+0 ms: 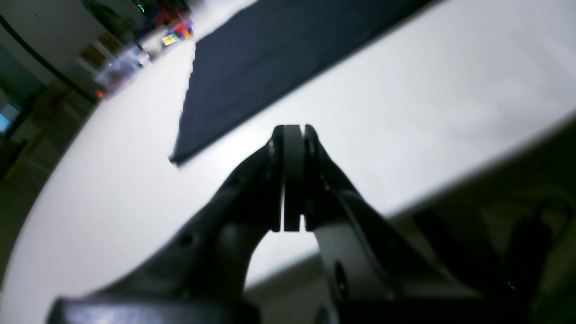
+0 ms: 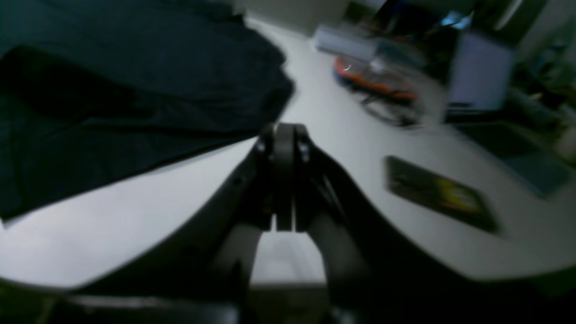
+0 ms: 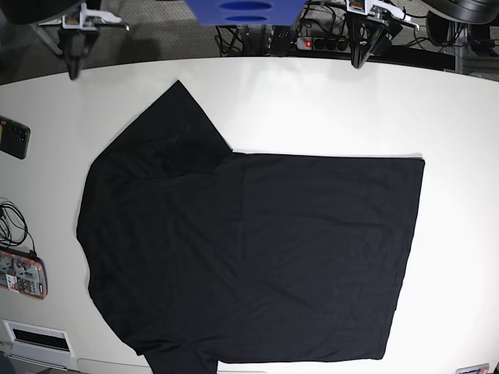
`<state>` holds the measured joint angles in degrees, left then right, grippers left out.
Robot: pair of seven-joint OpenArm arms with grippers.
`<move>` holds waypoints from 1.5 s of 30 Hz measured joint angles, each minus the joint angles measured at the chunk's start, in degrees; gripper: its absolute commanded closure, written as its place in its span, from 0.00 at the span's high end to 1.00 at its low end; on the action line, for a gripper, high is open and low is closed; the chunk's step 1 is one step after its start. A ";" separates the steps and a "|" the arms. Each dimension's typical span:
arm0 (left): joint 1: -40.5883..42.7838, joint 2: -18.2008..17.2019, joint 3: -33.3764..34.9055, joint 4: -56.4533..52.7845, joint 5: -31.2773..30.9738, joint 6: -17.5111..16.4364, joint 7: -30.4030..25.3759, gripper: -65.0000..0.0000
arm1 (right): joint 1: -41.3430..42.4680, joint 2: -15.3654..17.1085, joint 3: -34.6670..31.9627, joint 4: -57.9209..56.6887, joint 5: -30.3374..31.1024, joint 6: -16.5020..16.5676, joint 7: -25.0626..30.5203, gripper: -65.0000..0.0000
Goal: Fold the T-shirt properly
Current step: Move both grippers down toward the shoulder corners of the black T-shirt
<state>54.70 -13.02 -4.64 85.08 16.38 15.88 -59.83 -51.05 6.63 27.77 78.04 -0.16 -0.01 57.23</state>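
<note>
White tabletop [image 3: 312, 117] fills the base view, with the T-shirt [image 3: 249, 257] spread flat across most of it, black, unfolded. Its hem edge runs straight down the base view's right side; one sleeve points up toward the far edge at upper left, the other sleeve reaches the near edge at bottom left. A phone [image 3: 14, 137] lies at the table's left edge, and a small orange-cased device [image 3: 22, 274] with a cable sits lower on that same side.

Both arms sit at the far edge of the table, well apart from the shirt. Left gripper [image 3: 360, 61] hangs at the top right of the base view, right gripper [image 3: 74, 70] at the top left; neither touches the cloth.

Left wrist view: left gripper [image 1: 292, 130] has its jaws pressed together, nothing between them, over bare table; the T-shirt [image 1: 270, 58] corner lies ahead and to the left, apart from the tips.

Right wrist view, blurred: right gripper [image 2: 284, 130] also has jaws together and empty; the T-shirt [image 2: 126, 90] lies ahead-left, its edge near the tips, though contact cannot be told there. The phone [image 2: 438, 191] lies off to the right.
</note>
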 measured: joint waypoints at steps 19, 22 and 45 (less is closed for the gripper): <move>-4.76 8.92 -0.15 8.72 -0.42 -0.02 0.13 0.00 | 4.72 -4.20 -5.42 7.08 -0.48 0.11 -7.78 0.00; -5.90 12.72 -0.17 8.72 -0.46 0.09 0.31 0.00 | 4.13 2.16 -8.35 8.00 0.20 -0.02 -18.56 0.00; -17.44 -0.96 -6.56 22.40 0.07 0.00 39.47 0.30 | 9.22 7.06 -8.76 33.57 -0.28 0.48 -63.32 0.00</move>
<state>37.26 -13.98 -11.20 107.48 16.45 15.88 -20.36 -41.82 13.69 19.00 111.61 -0.45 0.47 -6.09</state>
